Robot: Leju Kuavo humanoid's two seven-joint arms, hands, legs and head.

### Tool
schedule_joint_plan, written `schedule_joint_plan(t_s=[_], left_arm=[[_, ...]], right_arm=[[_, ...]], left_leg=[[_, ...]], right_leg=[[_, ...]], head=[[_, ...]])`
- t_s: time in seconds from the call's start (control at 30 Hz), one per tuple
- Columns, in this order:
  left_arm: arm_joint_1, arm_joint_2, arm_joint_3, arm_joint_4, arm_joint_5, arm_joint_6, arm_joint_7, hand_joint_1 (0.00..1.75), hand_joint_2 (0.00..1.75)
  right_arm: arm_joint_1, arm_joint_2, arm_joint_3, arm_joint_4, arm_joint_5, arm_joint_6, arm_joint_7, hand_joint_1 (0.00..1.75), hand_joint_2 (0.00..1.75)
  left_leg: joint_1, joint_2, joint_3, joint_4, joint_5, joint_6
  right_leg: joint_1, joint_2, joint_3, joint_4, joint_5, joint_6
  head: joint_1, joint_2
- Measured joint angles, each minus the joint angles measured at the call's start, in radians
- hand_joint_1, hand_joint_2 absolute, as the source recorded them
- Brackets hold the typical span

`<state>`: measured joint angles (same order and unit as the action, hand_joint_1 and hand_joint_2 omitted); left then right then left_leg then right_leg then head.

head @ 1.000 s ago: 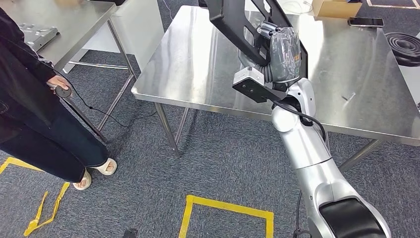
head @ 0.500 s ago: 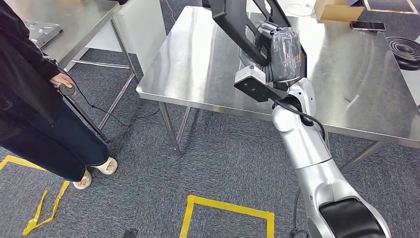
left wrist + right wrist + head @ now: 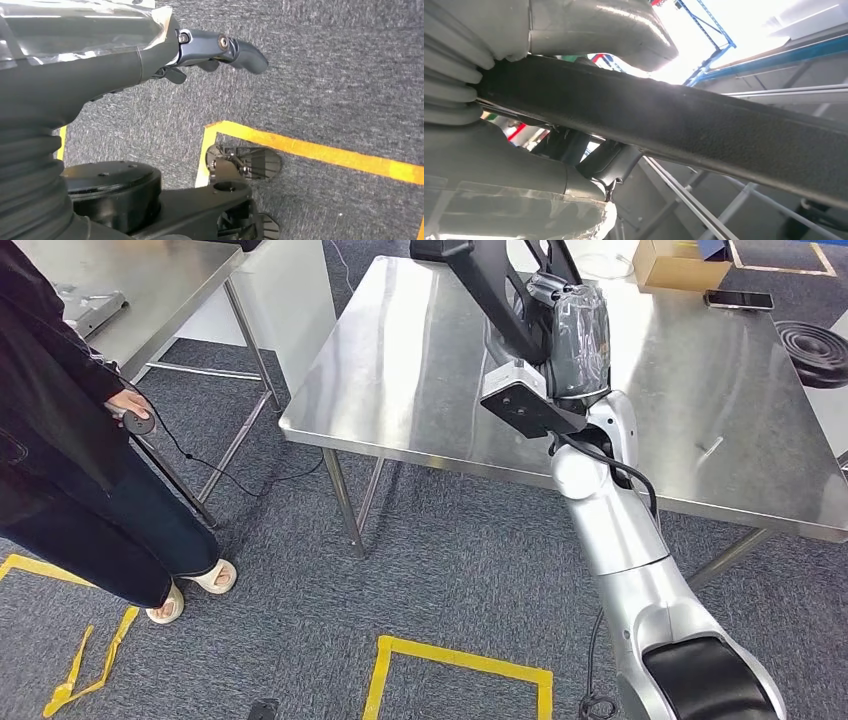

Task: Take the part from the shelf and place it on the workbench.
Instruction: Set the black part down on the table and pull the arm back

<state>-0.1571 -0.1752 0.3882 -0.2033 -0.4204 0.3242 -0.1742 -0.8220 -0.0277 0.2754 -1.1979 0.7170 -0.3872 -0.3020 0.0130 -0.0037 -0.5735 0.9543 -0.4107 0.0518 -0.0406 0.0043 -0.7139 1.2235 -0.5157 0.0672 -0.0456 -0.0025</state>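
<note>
From my feed: steel workbench (image 3: 420,360) on grey carpet (image 3: 450,570) with yellow tape (image 3: 460,660), and a person (image 3: 60,440) standing off to the side. My right hand (image 3: 575,335) grips the black part (image 3: 490,285), raised above the bench. The left hand (image 3: 220,47) hangs empty over the carpet, fingers loosely curled.

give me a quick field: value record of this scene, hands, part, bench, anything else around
right hand: raised over the workbench, gripping the black part
black part: held above the bench top, not set down; its bar crosses the right wrist view
left hand: holds nothing, hangs above the carpet
workbench: steel top
on bench: cardboard box, phone
person: stands at left, holds a small wired device
floor: grey carpet with yellow tape lines
</note>
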Motion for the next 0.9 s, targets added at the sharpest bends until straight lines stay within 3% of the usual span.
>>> schedule_joint_plan(t_s=[0.03, 0.07, 0.17, 0.2, 0.23, 0.3, 0.37, 0.4, 0.5, 0.53, 0.57, 0.6, 0.67, 0.73, 0.8, 0.9], left_arm=[[0.0, -0.001, 0.0, 0.0, 0.0, -0.001, 0.0, 0.0, 1.75], [0.001, -0.002, 0.0, 0.0, 0.0, -0.001, 0.001, 0.0, 1.75], [0.001, -0.002, 0.0, 0.0, -0.001, 0.0, 0.002, 0.0, 1.75], [0.0, -0.001, 0.0, 0.0, -0.001, 0.0, 0.002, 0.0, 1.75], [0.0, 0.0, 0.0, 0.0, -0.002, 0.0, 0.002, 0.0, 1.75], [0.001, 0.0, 0.0, 0.0, -0.003, 0.001, 0.003, 0.0, 1.75], [0.002, 0.0, 0.0, 0.0, -0.004, 0.002, 0.003, 0.0, 1.75], [0.001, 0.0, 0.0, 0.0, -0.004, 0.002, 0.003, 0.0, 1.75], [0.0, -0.001, 0.0, 0.0, -0.005, 0.002, 0.003, 0.0, 1.75], [0.001, -0.002, 0.0, 0.0, -0.005, 0.002, 0.003, 0.0, 1.75], [0.001, -0.002, 0.0, 0.0, -0.005, 0.002, 0.003, 0.0, 1.75], [0.001, -0.002, 0.0, 0.0, -0.005, 0.002, 0.004, 0.0, 1.75], [0.001, 0.001, 0.0, 0.0, -0.005, 0.002, 0.003, 0.0, 1.75], [0.001, 0.003, 0.0, 0.0, -0.005, 0.002, 0.003, 0.0, 1.75], [0.0, 0.003, 0.0, 0.0, -0.006, 0.003, 0.003, 0.0, 1.75], [0.0, 0.002, 0.0, 0.0, -0.005, 0.003, 0.003, 0.0, 1.75]], right_arm=[[0.002, -0.001, -0.002, 0.001, -0.001, 0.001, 0.0, 1.75, 1.75], [0.004, -0.002, -0.003, 0.002, -0.003, 0.002, 0.0, 1.75, 1.75], [0.004, -0.004, -0.005, 0.004, -0.004, 0.004, 0.0, 1.75, 1.75], [0.003, -0.003, -0.006, 0.005, -0.004, 0.005, -0.001, 1.75, 1.75], [0.004, -0.002, -0.006, 0.006, -0.004, 0.006, 0.0, 1.75, 1.75], [0.006, 0.001, -0.007, 0.008, -0.006, 0.008, 0.0, 1.75, 1.75], [0.005, 0.002, -0.009, 0.008, -0.006, 0.008, 0.001, 1.75, 1.75], [0.004, 0.002, -0.01, 0.008, -0.006, 0.008, 0.001, 1.75, 1.75], [0.003, 0.005, -0.01, 0.009, -0.005, 0.008, 0.0, 1.75, 1.75], [0.003, 0.006, -0.01, 0.009, -0.006, 0.008, 0.0, 1.75, 1.75], [0.003, 0.006, -0.01, 0.009, -0.006, 0.008, 0.0, 1.75, 1.75], [0.003, 0.006, -0.01, 0.009, -0.006, 0.008, 0.0, 1.75, 1.75], [0.002, 0.006, -0.01, 0.009, -0.006, 0.008, 0.0, 1.75, 1.75], [0.002, 0.007, -0.011, 0.009, -0.006, 0.008, 0.0, 1.75, 1.75], [0.002, 0.008, -0.011, 0.009, -0.007, 0.008, 0.0, 1.75, 1.75], [-0.001, 0.006, -0.012, 0.008, -0.007, 0.008, 0.0, 1.75, 1.75]], left_leg=[[0.002, 0.0, 0.0, 0.001, -0.001, -0.002], [0.006, 0.001, 0.0, 0.003, -0.003, -0.007], [0.021, 0.002, -0.007, 0.033, -0.024, -0.039], [0.022, 0.002, -0.013, 0.05, -0.034, -0.05], [0.021, 0.002, -0.018, 0.062, -0.042, -0.058], [0.022, 0.002, -0.023, 0.071, -0.047, -0.065], [0.025, 0.005, -0.031, 0.087, -0.061, -0.067], [0.025, 0.006, -0.046, 0.12, -0.081, -0.067], [0.021, 0.006, -0.149, 0.314, -0.163, -0.061], [0.018, 0.006, -0.179, 0.362, -0.173, -0.056], [0.014, 0.005, -0.192, 0.373, -0.163, -0.048], [0.009, 0.003, -0.184, 0.346, -0.137, -0.036], [-0.008, -0.012, -0.126, 0.214, -0.068, -0.003], [-0.025, -0.022, -0.077, 0.116, -0.034, 0.021], [-0.034, -0.018, -0.066, 0.098, -0.031, 0.026], [-0.027, -0.005, -0.047, 0.063, -0.016, 0.018]], right_leg=[[-0.002, 0.0, -0.022, 0.039, -0.009, 0.005], [-0.004, -0.001, -0.025, 0.04, -0.001, 0.015], [-0.016, -0.013, 0.057, -0.126, 0.068, 0.058], [-0.019, -0.014, 0.077, -0.165, 0.08, 0.058], [-0.019, -0.012, 0.084, -0.178, 0.08, 0.05], [-0.017, -0.002, 0.078, -0.166, 0.074, 0.023], [-0.015, 0.003, 0.076, -0.161, 0.072, 0.008], [-0.014, 0.005, 0.076, -0.161, 0.072, 0.002], [-0.004, 0.011, 0.077, -0.162, 0.07, -0.009], [0.001, 0.014, 0.077, -0.162, 0.069, -0.012], [0.006, 0.017, 0.078, -0.162, 0.069, -0.014], [0.011, 0.02, 0.079, -0.162, 0.069, -0.015], [0.015, 0.029, 0.081, -0.163, 0.069, -0.015], [0.016, 0.035, 0.082, -0.166, 0.069, -0.015], [0.016, 0.038, 0.083, -0.171, 0.07, -0.013], [0.021, 0.03, 0.074, -0.154, 0.057, -0.009]], head=[[0.0, 0.0], [0.0, 0.0], [0.002, 0.0], [0.004, 0.0], [0.005, 0.0], [0.003, 0.0], [0.001, 0.0], [0.0, 0.0], [-0.001, 0.0], [-0.001, 0.0], [-0.001, 0.0], [-0.001, 0.0], [0.0, 0.0], [0.001, 0.0], [0.001, 0.0], [0.002, 0.0]])
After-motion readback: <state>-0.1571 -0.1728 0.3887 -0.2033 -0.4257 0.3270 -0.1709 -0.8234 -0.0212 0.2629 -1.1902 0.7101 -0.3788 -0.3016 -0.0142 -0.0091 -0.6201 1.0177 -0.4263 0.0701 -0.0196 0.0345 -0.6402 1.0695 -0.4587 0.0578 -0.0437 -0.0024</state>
